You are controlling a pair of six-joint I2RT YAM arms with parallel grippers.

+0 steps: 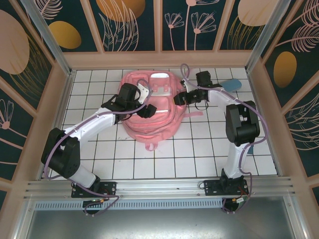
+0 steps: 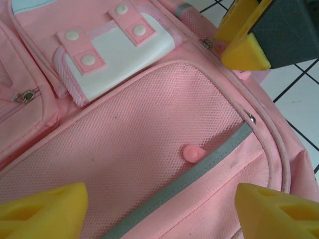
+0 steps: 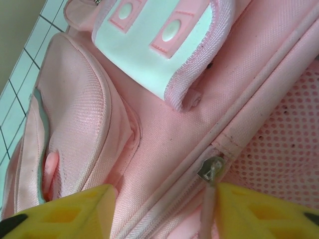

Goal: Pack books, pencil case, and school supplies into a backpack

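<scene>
The pink backpack (image 1: 152,124) lies flat, front up, at the far middle of the tiled tabletop (image 1: 199,149), its zips closed where I can see them. My left end effector (image 2: 162,196) hangs spread over its mesh pocket (image 2: 149,129). My right end effector (image 3: 164,201), fingers apart, straddles a zipper pull (image 3: 211,169). The blue pencil case (image 1: 232,84) lies on the tabletop beyond my right arm.

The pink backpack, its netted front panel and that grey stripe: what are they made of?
Backpack: woven fabric, probably nylon or polyester; a fine matte weave shows. Netted panel: soft mesh, dotted with tiny holes. Grey stripe: smooth tape, possibly reflective; that can't be confirmed.
</scene>
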